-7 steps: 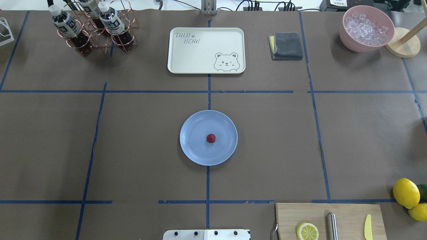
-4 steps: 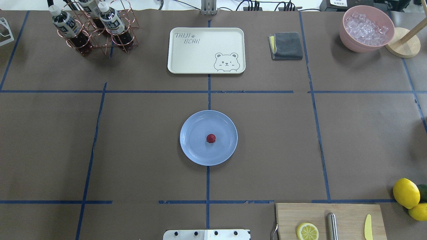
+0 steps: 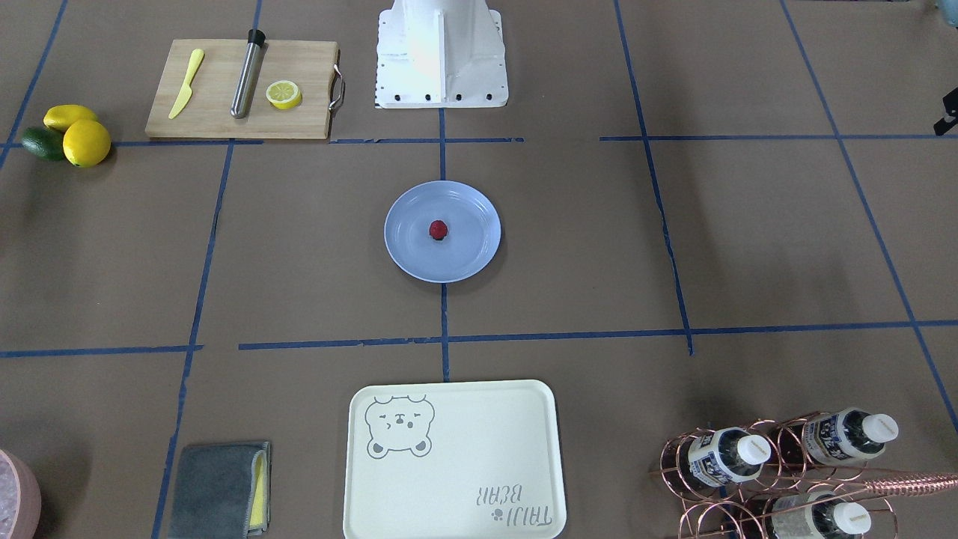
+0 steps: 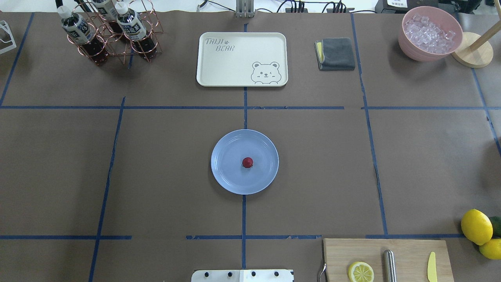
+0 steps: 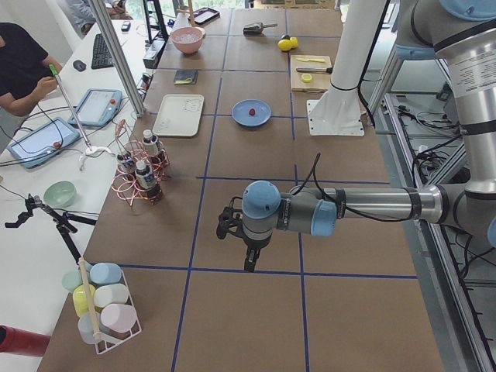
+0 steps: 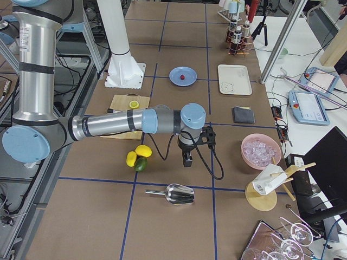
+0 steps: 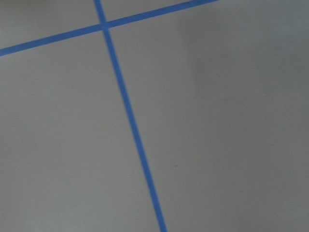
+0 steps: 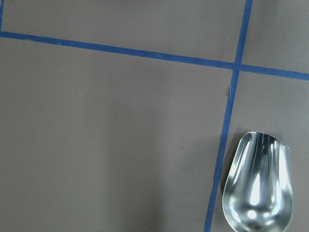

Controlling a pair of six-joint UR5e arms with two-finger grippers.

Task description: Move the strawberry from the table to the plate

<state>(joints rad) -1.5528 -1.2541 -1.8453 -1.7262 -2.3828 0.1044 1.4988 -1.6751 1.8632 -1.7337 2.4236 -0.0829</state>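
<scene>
The small dark-red strawberry point(image 4: 247, 162) lies near the middle of the round light-blue plate point(image 4: 229, 150), which rests on the brown paper table point(image 4: 164, 164) at its centre. From the front, the strawberry point(image 3: 438, 229) sits on the plate point(image 3: 470, 243) as well. Neither gripper appears in the overhead view, and only part of the left one shows at the right edge of the front view. The left gripper point(image 5: 248, 262) hangs over bare table far from the plate in the exterior left view. The right gripper point(image 6: 187, 159) points down beside the lemons in the exterior right view. I cannot tell whether either is open or shut.
A cream bear tray point(image 4: 242, 58) lies behind the plate, with a bottle rack point(image 4: 109, 33) at back left, a grey cloth point(image 4: 336, 53) and a pink ice bowl point(image 4: 429, 33) at back right. A cutting board point(image 4: 387, 260), lemons point(image 4: 476, 226) and a metal scoop point(image 8: 258, 186) lie on the right.
</scene>
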